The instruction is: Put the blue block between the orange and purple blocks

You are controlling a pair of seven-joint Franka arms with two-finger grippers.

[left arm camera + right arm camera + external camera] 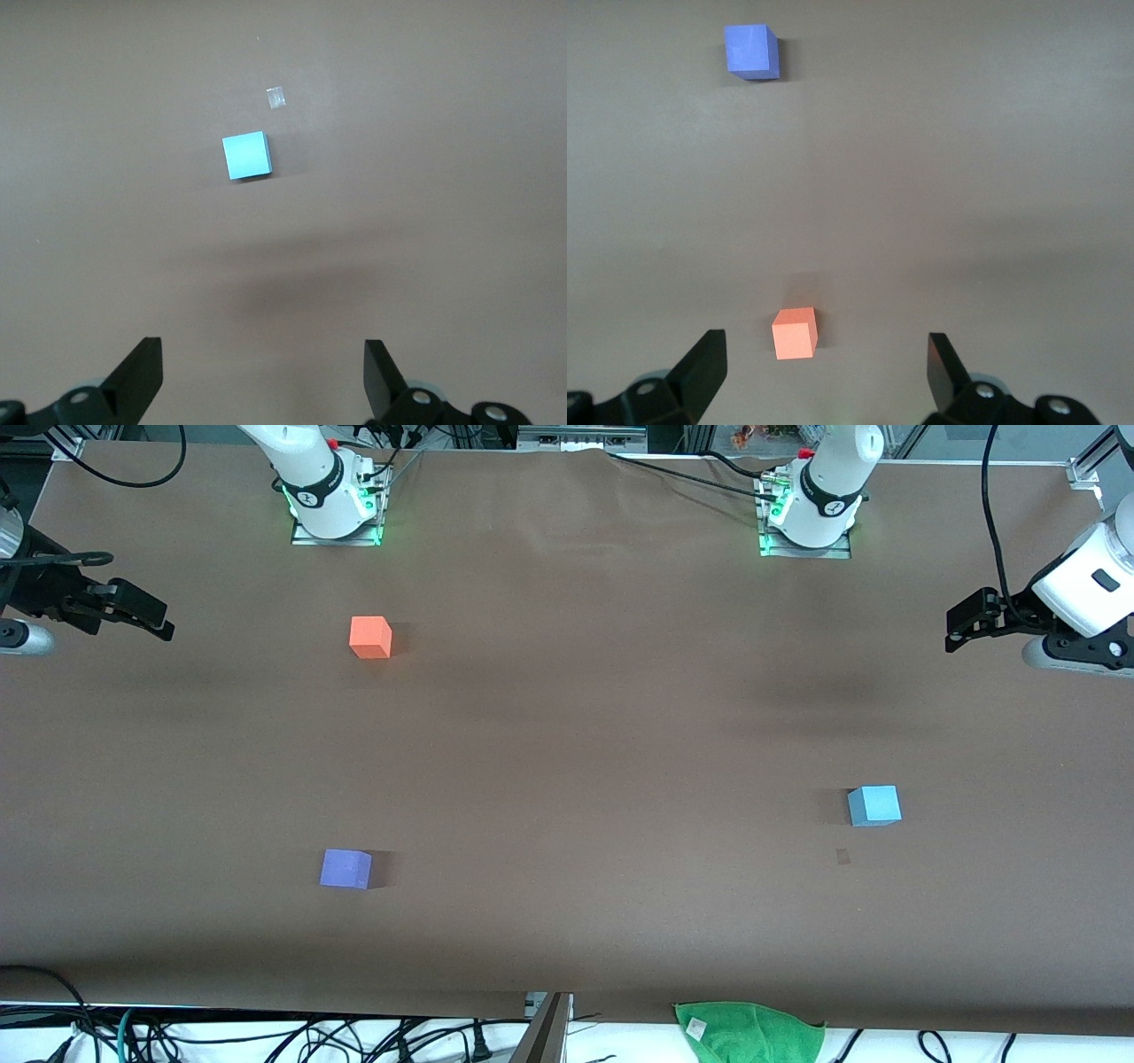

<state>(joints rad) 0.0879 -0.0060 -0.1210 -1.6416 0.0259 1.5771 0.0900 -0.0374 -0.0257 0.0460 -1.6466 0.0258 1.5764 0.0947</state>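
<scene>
The bench (pixel 567 717) is covered by a smooth, matte brown sheet with faint creases near the robots' bases. Three small matte cubes with crisp edges, all alike in size, sit on it, well apart. The blue block (pixel 874 806), a light sky blue, lies toward the left arm's end of the bench. Just beside it, nearer the front camera, is a tiny pale scrap (pixel 275 97) lying flat on the sheet. The orange block (pixel 370 638) sits toward the right arm's end, close to that arm's base. The purple block (pixel 345 868), a violet shade, is at the same end but nearer the front camera than the orange one. The space between these two is bare sheet.

The left hand (pixel 961 624) hangs over the left arm's end of the bench, its black fingers (pixel 137 376) spread wide and holding nothing. The right hand (pixel 146 615) hangs over the right arm's end, fingers (pixel 700 367) likewise spread wide and empty.

A crumpled green cloth (pixel 753 1032) with a small white tag lies at the bench edge nearest the front camera. No writing can be read on anything.
</scene>
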